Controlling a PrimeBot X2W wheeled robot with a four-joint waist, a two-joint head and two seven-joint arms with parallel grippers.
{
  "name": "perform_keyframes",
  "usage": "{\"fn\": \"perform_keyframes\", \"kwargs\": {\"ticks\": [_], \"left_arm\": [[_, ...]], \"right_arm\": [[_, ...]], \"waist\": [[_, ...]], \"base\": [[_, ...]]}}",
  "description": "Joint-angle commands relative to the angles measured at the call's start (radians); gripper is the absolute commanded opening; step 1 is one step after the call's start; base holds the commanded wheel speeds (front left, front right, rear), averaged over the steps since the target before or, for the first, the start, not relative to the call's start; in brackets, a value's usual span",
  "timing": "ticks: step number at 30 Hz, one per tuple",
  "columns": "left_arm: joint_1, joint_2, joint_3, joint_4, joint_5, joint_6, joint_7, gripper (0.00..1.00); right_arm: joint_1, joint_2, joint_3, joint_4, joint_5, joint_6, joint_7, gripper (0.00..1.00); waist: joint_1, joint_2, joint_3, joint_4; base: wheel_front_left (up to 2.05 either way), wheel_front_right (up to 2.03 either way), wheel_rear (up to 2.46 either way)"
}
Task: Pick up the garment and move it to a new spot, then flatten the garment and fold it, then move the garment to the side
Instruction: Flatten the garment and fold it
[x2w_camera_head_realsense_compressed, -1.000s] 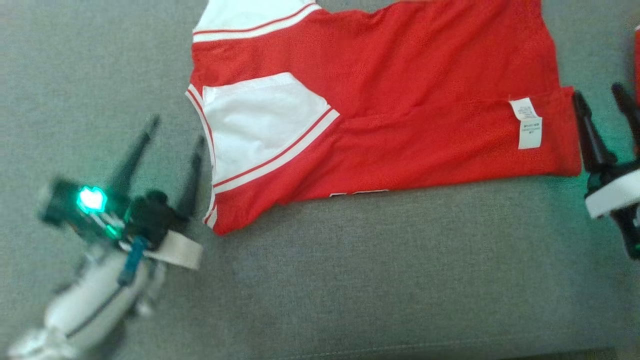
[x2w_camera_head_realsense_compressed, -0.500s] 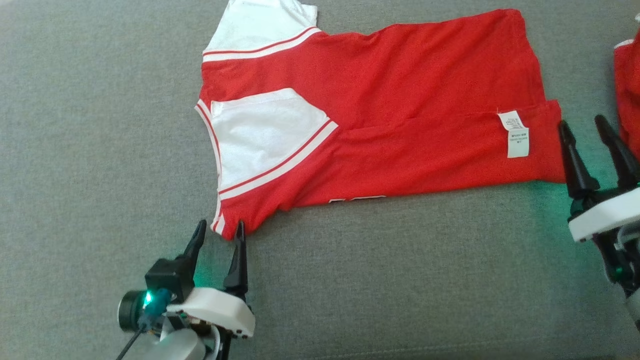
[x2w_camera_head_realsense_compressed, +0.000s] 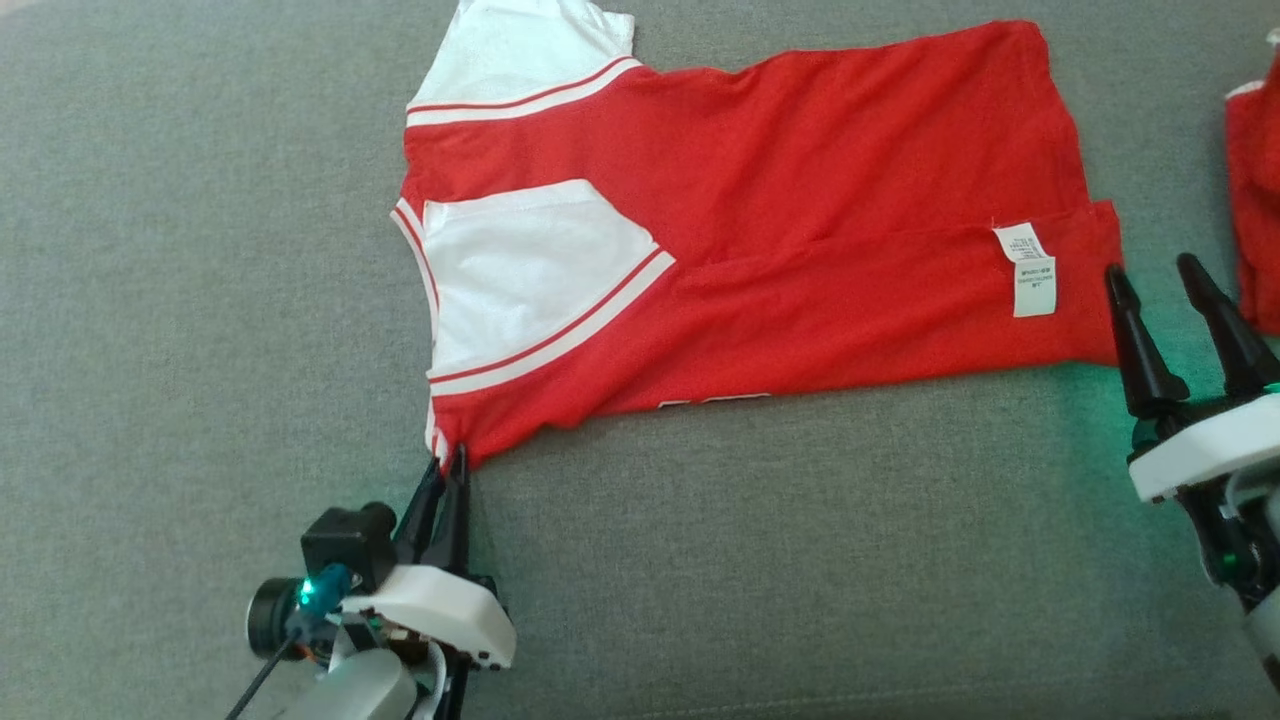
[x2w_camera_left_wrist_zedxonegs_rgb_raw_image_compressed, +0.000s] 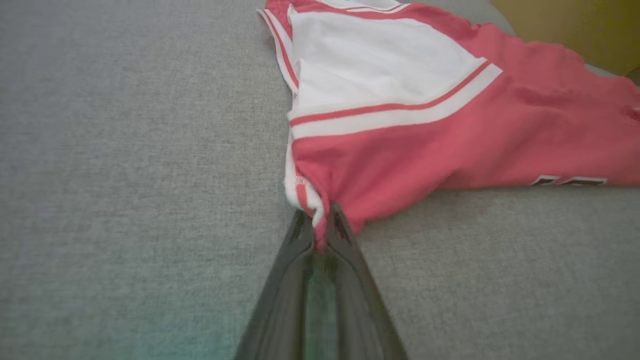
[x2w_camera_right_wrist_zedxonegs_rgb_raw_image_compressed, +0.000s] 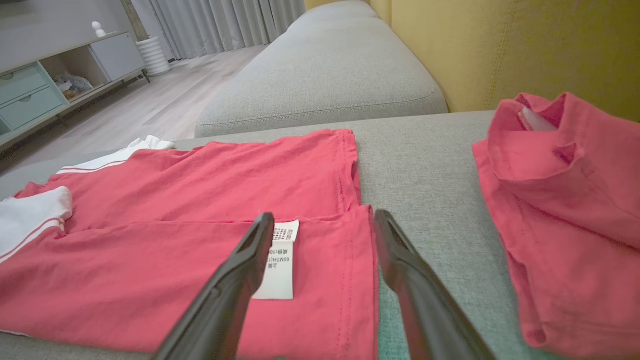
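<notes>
While the grey sofa (x2w_camera_head_realsense_compressed: 180, 300) carries your red shirt (x2w_camera_head_realsense_compressed: 800, 180) flat and lengthwise-folded, left gripper (x2w_camera_head_realsense_compressed: 448, 465) pinches just its near corner; right gripper (x2w_camera_head_realsense_compressed: 1150, 270) hangs spread beside the hem. Thin bite: pull one-sided and you risk slipping or bunching the fold.

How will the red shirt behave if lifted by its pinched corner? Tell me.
Likely floppy: the shirt bunches where the left gripper pinches its corner. Probably light; thin fabric lies flat on the couch. One-corner lift would likely unfold it.
</notes>
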Motion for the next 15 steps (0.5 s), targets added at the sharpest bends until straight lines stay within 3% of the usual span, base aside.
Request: {"fn": "perform_keyframes", "kwargs": {"ticks": [1,7,15], "left_arm": [[-0.027,0.013,0.041,-0.014,0.0,-0.003,-0.014,0.0],[-0.009,0.037,0.078,-0.026,0.012,0.002,-0.034,0.0],[0.001,0.067,0.11,-0.051,0.013,-0.001,-0.039,0.0]], "right_arm": [[0.028,-0.018,0.0,-0.007,0.016,0.007,-0.011,1.0],[0.04,-0.019,-0.018,0.058,0.048,0.007,-0.011,1.0],[-0.006,0.0,0.053,0.173,0.085,0.007,0.048,1.0]], "waist": [[0.0,0.0,-0.005,0.001],[0.0,0.0,-0.02,0.013],[0.0,0.0,-0.015,0.02]], "base": [[0.0,0.0,0.0],[0.0,0.0,0.0],[0.0,0.0,0.0]]}}
